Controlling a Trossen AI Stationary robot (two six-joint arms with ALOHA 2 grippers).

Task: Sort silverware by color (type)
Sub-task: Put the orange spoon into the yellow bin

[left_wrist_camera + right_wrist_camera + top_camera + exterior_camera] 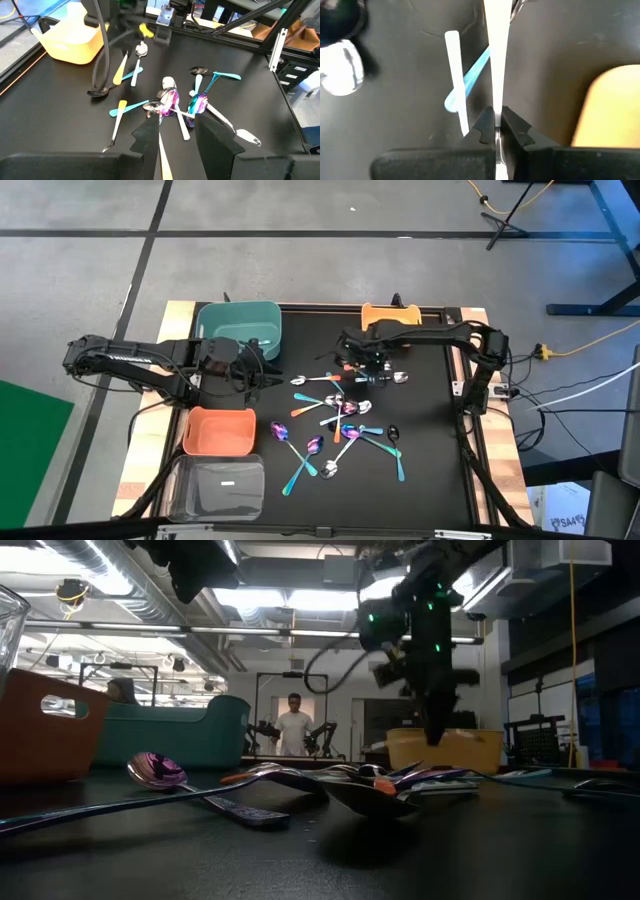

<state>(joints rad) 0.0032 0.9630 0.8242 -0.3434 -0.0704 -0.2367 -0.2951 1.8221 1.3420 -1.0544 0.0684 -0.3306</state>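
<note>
The right gripper (495, 127) was clenched on a silver spoon (496, 60) handle, pinched between its jaws to carry it for sorting, while the left gripper (177, 140), jaws apart and empty, waited above the pile (340, 425).

Right gripper (368, 366) reaches to frame centre, jaws pinched together and pointing down. Left gripper (262, 370) waits left of centre, jaws parted.
</note>
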